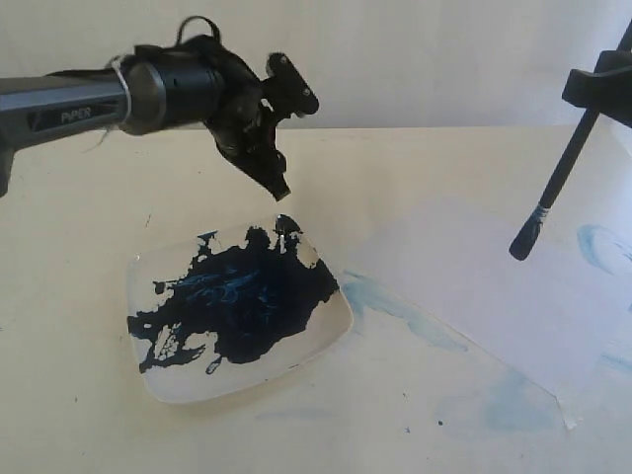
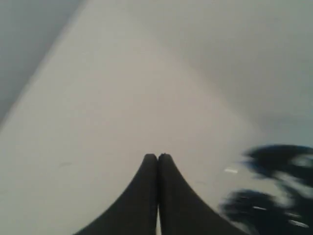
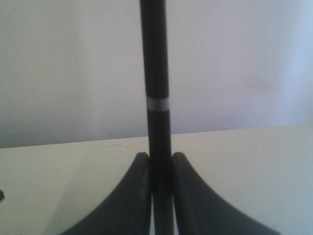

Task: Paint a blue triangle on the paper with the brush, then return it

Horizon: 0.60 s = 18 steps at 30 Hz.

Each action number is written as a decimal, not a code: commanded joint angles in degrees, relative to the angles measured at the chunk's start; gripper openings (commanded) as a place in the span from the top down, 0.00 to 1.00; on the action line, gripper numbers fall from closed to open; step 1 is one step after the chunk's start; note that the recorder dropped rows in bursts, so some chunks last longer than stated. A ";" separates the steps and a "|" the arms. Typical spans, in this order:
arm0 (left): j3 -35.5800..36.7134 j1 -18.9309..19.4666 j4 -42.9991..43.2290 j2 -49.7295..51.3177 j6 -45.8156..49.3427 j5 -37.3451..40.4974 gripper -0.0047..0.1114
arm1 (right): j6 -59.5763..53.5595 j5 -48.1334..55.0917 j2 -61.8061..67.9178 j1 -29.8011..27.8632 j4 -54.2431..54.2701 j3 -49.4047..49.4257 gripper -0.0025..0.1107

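Progress: the brush (image 1: 559,170) is held up in the right gripper (image 3: 160,157) with its bristle tip dark, so pickup and loading look done; no blue triangle shows on the paper (image 1: 474,296), only pale blue smears (image 1: 400,304) near its lower edge and at the far right of the exterior view; judged: painting not yet begun, all three strokes and the return left to do; no holder or rest for the return is in view.

Right gripper: clamped on the black handle, jaws barely parted, one finger pressed to either side; in the right wrist view the shaft runs straight out from between them, with the silver band (image 3: 158,104) a little beyond the fingertips; the grip looks square.

Outward: in the exterior view the brush slants down from upper right toward centre right; the tip hangs over the upper part of the paper, apparently clear of it, though contact cannot be ruled out from this angle.

Left gripper (image 2: 157,157): jaws fully together, fingertips touching, nothing between them; it sits upper left in the exterior view, slanting down, held high above the far edge of the plate (image 1: 197,387), not touching it.

Plate: lower left of centre, coated in dark blue paint; its right corner lies just beside the paper's left corner; both rest on the cream surface (image 1: 79,395).
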 commanded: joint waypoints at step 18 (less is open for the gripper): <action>-15.28 0.24 -66.43 13.43 39.64 24.42 0.96 | -0.15 -1.03 0.43 -0.36 0.15 0.14 0.98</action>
